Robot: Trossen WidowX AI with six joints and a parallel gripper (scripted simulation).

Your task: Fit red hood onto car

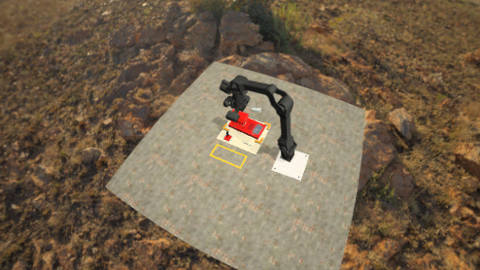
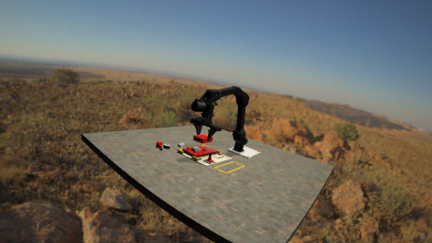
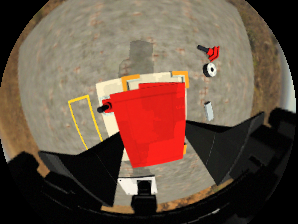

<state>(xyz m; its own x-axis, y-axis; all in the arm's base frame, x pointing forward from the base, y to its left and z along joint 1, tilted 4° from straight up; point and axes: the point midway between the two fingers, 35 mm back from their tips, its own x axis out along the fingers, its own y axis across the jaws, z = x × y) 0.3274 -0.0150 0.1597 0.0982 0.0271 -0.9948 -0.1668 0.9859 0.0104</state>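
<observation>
The red hood [image 2: 202, 139] [image 3: 150, 125] is held flat in the air above the car. My gripper [image 2: 205, 135] [image 3: 152, 128] is shut on it, one finger at each side. In the top view the black fingers partly cover the hood. The red chassis [image 1: 248, 128] [image 2: 205, 151] sits between orange corners of the jig [image 1: 259, 141] [image 3: 180, 75], below the hood, with a visible gap in the exterior view. In the wrist view the hood hides most of the chassis. The pegs and holes cannot be made out.
A cream board [image 1: 240, 141] [image 3: 104, 90] under the jig bears a small red part [image 1: 227, 138] [image 2: 210, 160]. A grey block [image 2: 181, 144] [image 3: 209, 111], a wheel [image 3: 209, 69] and another red part [image 3: 214, 51] lie across the car from the yellow outline [image 2: 227, 173].
</observation>
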